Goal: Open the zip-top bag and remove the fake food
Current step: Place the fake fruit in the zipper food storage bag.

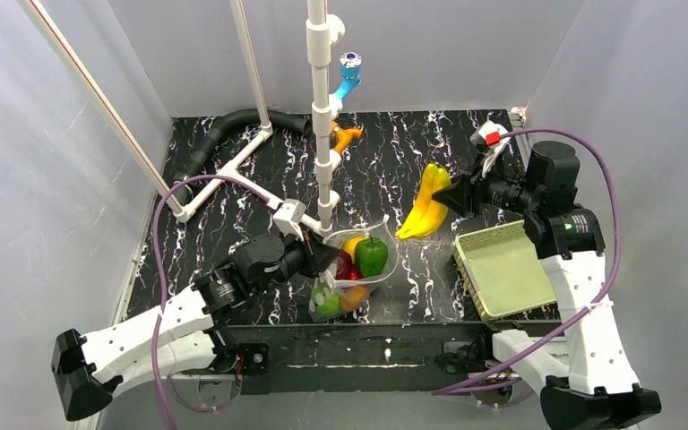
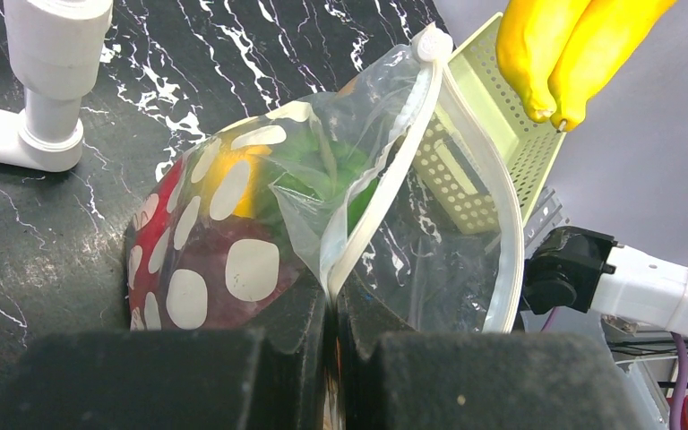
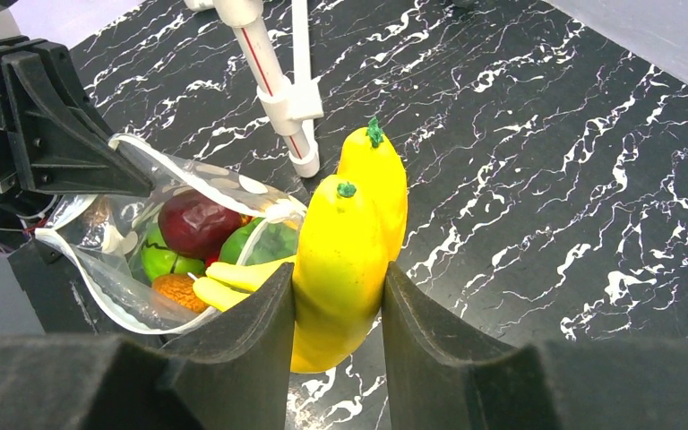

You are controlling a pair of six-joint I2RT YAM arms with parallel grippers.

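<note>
Left gripper [image 2: 331, 327] is clamped tight on one lip of the zip-top bag [image 2: 233, 233]. The bag sits near the front middle of the black marbled table [image 1: 394, 170], mouth gaping wide open. Red, green and orange fake food [image 3: 199, 224] is piled inside. Right gripper [image 3: 339, 300] has the yellow bananas [image 3: 349, 224] squeezed between its fingers, up off the table between the bag and the mesh basket [image 1: 502, 269].

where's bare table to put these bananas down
Bare table lies between the zip-top bag and the mesh basket, near the held bananas. Another patch runs along the back, between the orange fitting and the right end effector. Crowded around the pipe stand, bag and left end effector.
</note>
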